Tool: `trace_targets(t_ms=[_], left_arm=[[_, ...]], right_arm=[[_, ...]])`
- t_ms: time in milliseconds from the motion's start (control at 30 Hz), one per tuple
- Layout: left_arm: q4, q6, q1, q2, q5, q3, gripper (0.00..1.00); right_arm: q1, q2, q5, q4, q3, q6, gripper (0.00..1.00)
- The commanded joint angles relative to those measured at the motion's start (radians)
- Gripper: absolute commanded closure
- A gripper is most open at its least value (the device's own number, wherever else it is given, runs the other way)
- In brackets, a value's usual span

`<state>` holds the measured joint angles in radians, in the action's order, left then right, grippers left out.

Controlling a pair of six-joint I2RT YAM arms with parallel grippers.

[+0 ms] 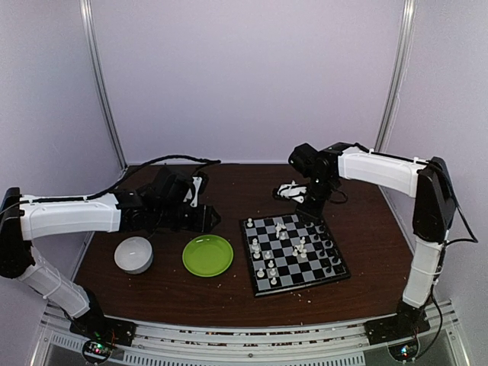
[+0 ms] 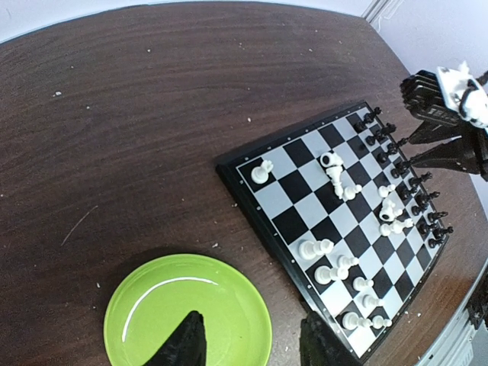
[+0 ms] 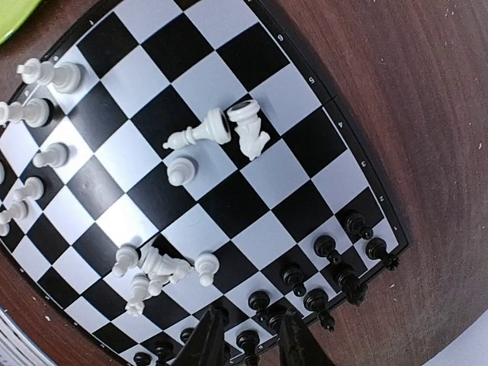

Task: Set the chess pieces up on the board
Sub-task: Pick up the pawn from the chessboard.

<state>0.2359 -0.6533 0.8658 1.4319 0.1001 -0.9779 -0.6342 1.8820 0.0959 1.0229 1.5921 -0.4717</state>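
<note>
The board lies right of centre on the dark table. White chess pieces stand along one side, and several more lie toppled mid-board and in a heap. Black chess pieces stand in rows along the opposite edge. My right gripper hovers over those black rows at the board's far edge. Its fingers are slightly apart, with a black piece below the gap untouched. My left gripper is open and empty. One of its fingers is over the green plate and the other is near the board's edge.
A round green plate sits left of the board, and a white bowl lies further left. Pale crumbs dot the table around the plate. The right arm shows beyond the board's far corner.
</note>
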Motion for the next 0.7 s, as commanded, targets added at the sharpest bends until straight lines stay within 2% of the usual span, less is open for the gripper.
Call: trace_targets(t_ms=[0,333,667], left_arm=[[-0.030,0.001,0.006,0.006,-0.008,-0.024,0.57],[-0.035,0.002,0.007,0.015,-0.017,-0.028,0.57],[-0.046,0.001,0.009,0.037,-0.024,-0.033,0.57]], right_arm=[[0.007,0.056,0.000,0.004,0.055,0.022,0.73],[0.005,0.209,0.122,0.020,0.184,0.072,0.71],[-0.023,0.206,0.192,0.020,0.137,0.062,0.65]])
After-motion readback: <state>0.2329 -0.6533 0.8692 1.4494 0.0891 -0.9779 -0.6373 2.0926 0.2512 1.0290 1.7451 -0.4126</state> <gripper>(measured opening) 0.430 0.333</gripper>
